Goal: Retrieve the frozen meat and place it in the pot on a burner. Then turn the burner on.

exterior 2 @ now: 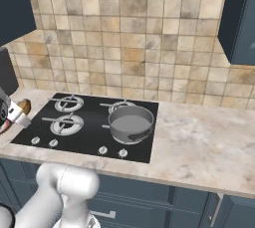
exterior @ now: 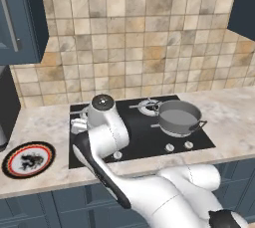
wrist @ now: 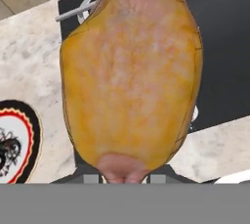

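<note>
**Surfaces and finishes**

The pot [exterior: 178,117] is smooth grey metal with a dull sheen. The hob [exterior 2: 89,122] is glossy black. The desk [exterior 2: 199,147] looks like polished pale marble. The meat [wrist: 131,71] is mottled orange-yellow and waxy. At nine o'clock, the plate [exterior: 28,160] is glazed.

Pot [exterior: 178,117]: sitting on the cooktop's [exterior: 144,145] front right burner, in front of the tiled wall [exterior: 134,38].
Plate [exterior: 28,159]: lying on the counter [exterior: 234,117], left of the cooktop, near the front edge.
Meat [wrist: 131,71]: hanging over the cooktop's left edge, plate to its left, pot well apart to the right.
Knobs [exterior: 179,147]: sitting along the cooktop's front edge.
</note>
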